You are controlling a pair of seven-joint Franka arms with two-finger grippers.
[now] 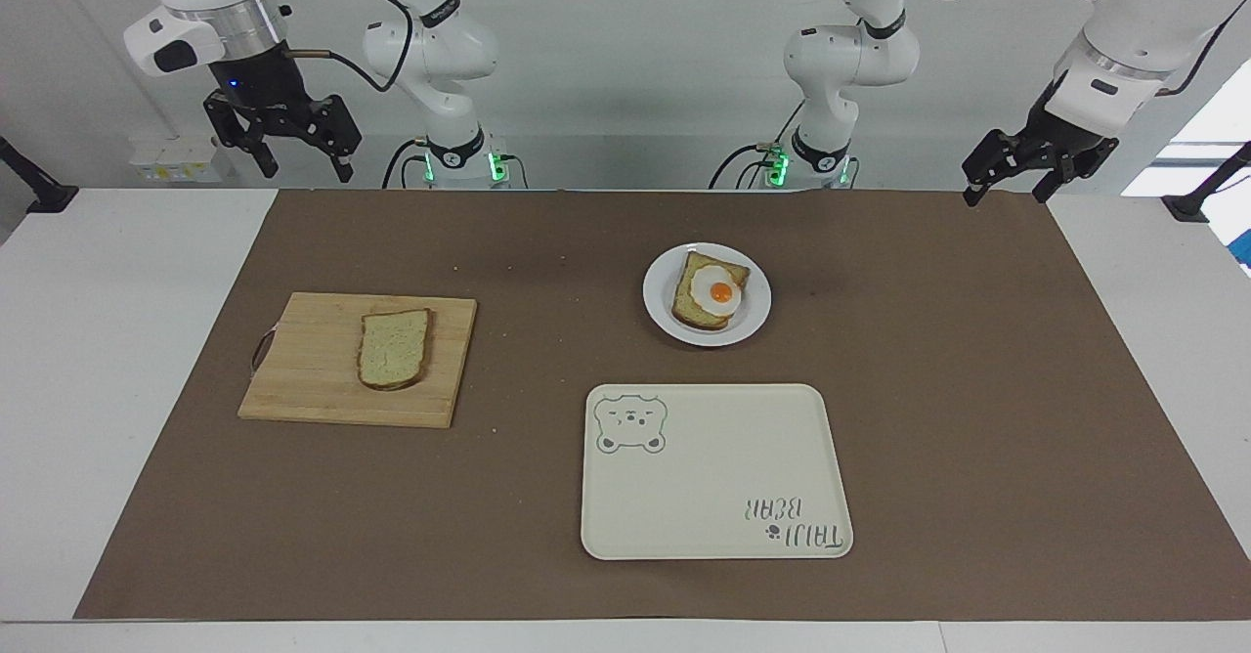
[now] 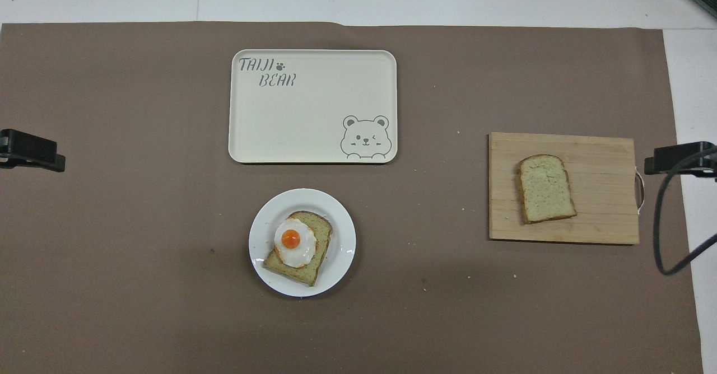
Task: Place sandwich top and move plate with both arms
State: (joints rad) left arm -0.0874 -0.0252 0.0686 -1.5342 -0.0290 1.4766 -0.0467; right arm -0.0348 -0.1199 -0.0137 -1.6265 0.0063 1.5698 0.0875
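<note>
The sandwich top (image 1: 394, 348), a plain bread slice, lies on a wooden cutting board (image 1: 313, 379) toward the right arm's end; it also shows in the overhead view (image 2: 545, 188). The white plate (image 1: 660, 316) holds a bread slice with a fried egg (image 1: 713, 293) near the table's middle, also seen from overhead (image 2: 343, 251). My right gripper (image 1: 305, 169) hangs open and empty, high over the mat's edge beside the board (image 2: 599, 155). My left gripper (image 1: 1007, 194) waits open and empty, high over the mat's edge at the left arm's end.
A cream rectangular tray with a bear drawing (image 1: 713, 477) lies farther from the robots than the plate, also in the overhead view (image 2: 313, 111). A brown mat (image 1: 977, 389) covers most of the white table. The right arm's cable (image 2: 661, 234) dangles beside the board.
</note>
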